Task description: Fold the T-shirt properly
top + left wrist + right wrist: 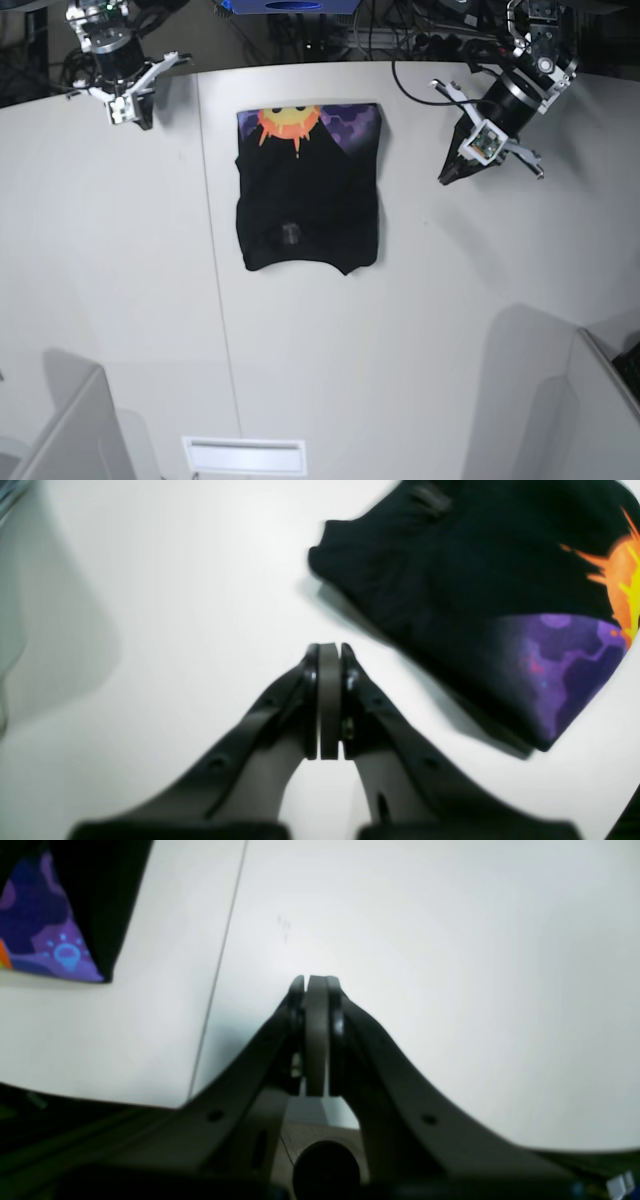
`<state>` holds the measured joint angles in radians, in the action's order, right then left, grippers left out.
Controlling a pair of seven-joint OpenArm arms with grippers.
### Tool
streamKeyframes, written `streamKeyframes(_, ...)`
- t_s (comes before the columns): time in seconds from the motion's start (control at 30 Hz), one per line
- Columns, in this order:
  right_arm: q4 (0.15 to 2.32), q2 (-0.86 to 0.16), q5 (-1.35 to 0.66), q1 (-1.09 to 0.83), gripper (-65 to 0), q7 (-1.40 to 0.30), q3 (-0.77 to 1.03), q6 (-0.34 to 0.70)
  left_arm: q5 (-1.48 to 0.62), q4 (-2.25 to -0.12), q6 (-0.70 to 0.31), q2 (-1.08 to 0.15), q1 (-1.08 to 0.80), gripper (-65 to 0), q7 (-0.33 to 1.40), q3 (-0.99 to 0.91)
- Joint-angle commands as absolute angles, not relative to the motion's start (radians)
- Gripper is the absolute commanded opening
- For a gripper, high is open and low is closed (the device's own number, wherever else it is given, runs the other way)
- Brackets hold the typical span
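The black T-shirt (308, 190) lies folded into a rectangle on the white table (400, 330), with the orange sun and purple honeycomb print showing along its far edge. My left gripper (445, 178) is shut and empty, over bare table to the right of the shirt. In the left wrist view its tips (329, 647) sit apart from the T-shirt (450, 590). My right gripper (140, 120) is shut and empty at the table's far left edge. In the right wrist view its tips (316, 980) are over bare table, and a printed corner of the T-shirt (50, 915) shows at the top left.
A thin seam (215, 300) runs down the table left of the shirt. Grey partitions stand at the near left (70, 430) and near right (590, 400). A white slot (245, 455) sits at the near edge. Cables (400, 30) lie behind the table.
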<state>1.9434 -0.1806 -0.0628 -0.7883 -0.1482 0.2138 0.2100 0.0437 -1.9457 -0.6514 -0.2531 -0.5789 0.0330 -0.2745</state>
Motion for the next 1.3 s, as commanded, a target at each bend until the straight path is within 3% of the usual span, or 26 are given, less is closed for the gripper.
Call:
streamKeyframes(0.0,1.96,-0.174,-0.062,-0.799,-65.0,-0.113,0.243,0.203,0.007,-1.962,-0.648,-0.26,-0.619,-65.0,-0.033,-0.292)
streamKeyframes(0.27,1.952,-0.114,-0.061,-0.852,-65.0,-0.114,0.421,0.205,-0.031,-1.868,-0.65,-0.255,-0.886,-65.0,-0.369,-0.375)
streamKeyframes(0.43,1.952,-0.127,-0.059,-0.946,-65.0,-0.122,0.467,0.206,-0.033,-1.748,-0.647,-0.251,-0.981,-65.0,-0.418,-0.366)
streamKeyframes(0.7,1.926,-0.166,-0.058,-1.0,-65.0,-0.473,0.458,0.206,-0.025,-1.549,-0.647,-0.219,-0.997,-65.0,-0.42,-0.366)
streamKeyframes(0.83,1.81,-0.223,-0.058,-0.978,-65.0,-0.575,0.372,0.206,-0.024,-1.445,-0.65,-0.188,-0.987,-65.0,-0.414,-0.357)
streamKeyframes(1.0,1.531,-0.329,-0.058,-0.883,-65.0,-0.575,0.097,0.206,-0.024,-1.259,-0.647,-0.188,-0.895,-65.0,-0.41,-0.285)
streamKeyframes(1.1,1.366,-0.352,-0.059,-0.794,-65.0,-0.573,-0.021,0.206,-0.03,-1.139,-0.647,-0.185,-0.84,-65.0,-0.401,-0.283)
streamKeyframes(1.27,1.093,-0.352,-0.059,-0.636,-65.0,-0.556,-0.16,0.206,-0.035,-0.943,-0.645,-0.171,-0.723,-65.0,-0.243,-0.292)
